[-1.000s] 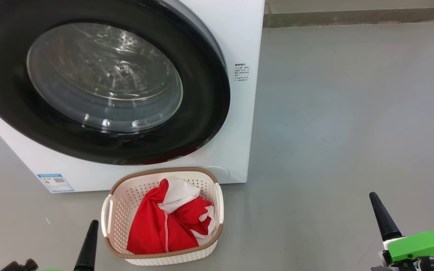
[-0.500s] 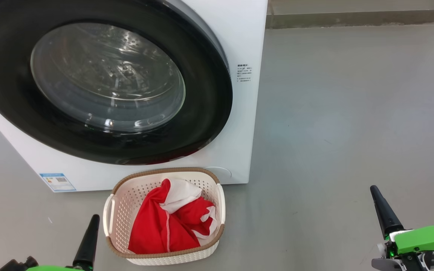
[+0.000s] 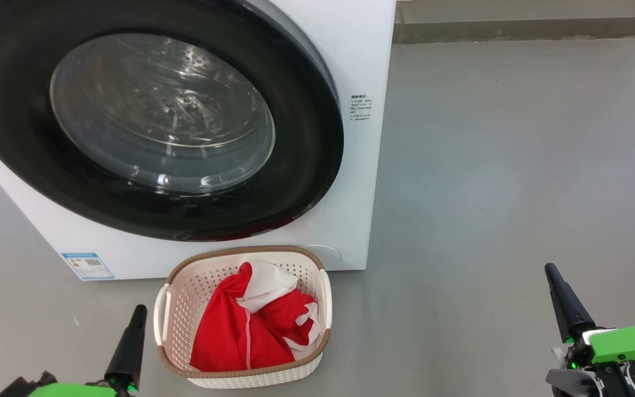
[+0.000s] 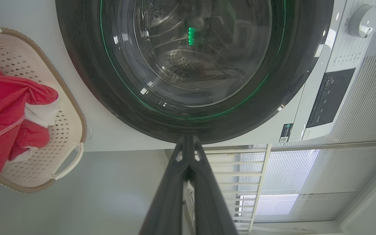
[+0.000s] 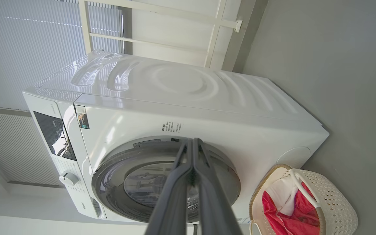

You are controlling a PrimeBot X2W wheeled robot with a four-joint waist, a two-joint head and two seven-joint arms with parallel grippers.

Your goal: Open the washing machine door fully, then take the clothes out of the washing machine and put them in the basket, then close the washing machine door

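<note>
**Head view.** The left gripper [image 3: 139, 314] is seen with fingers pressed together, nothing held. The basket [image 3: 185, 281] stands on the floor [image 3: 488, 165] just right of it, with the clothes [image 3: 229, 336] (red with white panels) inside. The door [image 3: 306, 138] is shut on the washer [image 3: 361, 55], ahead of both grippers. The right gripper [image 3: 552, 274], likewise closed and empty, is well apart from the basket.

**Left wrist view.** The joined fingertips are aimed at the door's lower ring. The basket lies left of them.

**Right wrist view.** The joined fingers are seen across the door. The basket lies to their lower right.
</note>
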